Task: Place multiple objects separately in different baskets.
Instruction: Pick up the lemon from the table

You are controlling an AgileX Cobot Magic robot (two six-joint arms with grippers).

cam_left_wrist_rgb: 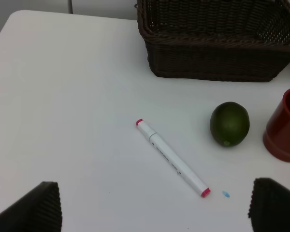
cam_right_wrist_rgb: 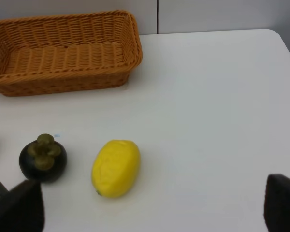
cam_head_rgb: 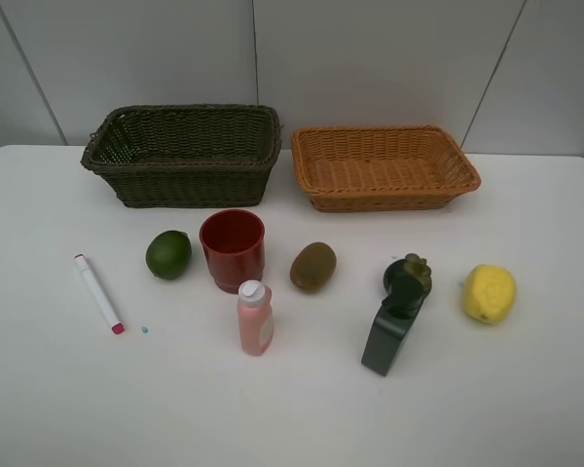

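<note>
Two baskets stand at the back: a dark olive one [cam_head_rgb: 190,185] on the left and an orange-tan one [cam_head_rgb: 389,199] on the right. In front lie a white marker [cam_head_rgb: 98,293], lime [cam_head_rgb: 168,254], red cup [cam_head_rgb: 233,249], kiwi [cam_head_rgb: 313,267], pink bottle [cam_head_rgb: 255,318], black bottle [cam_head_rgb: 389,336], dark round fruit [cam_head_rgb: 409,275] and lemon [cam_head_rgb: 489,293]. Neither gripper shows in the exterior high view. My left gripper [cam_left_wrist_rgb: 154,212] is open, hovering short of the marker [cam_left_wrist_rgb: 172,158] and lime [cam_left_wrist_rgb: 229,123]. My right gripper [cam_right_wrist_rgb: 150,208] is open, short of the lemon [cam_right_wrist_rgb: 115,167].
Everything rests on a white table [cam_head_rgb: 68,409] against a pale panelled wall. A tiny blue speck [cam_head_rgb: 144,329] lies beside the marker's tip. Both baskets look empty inside.
</note>
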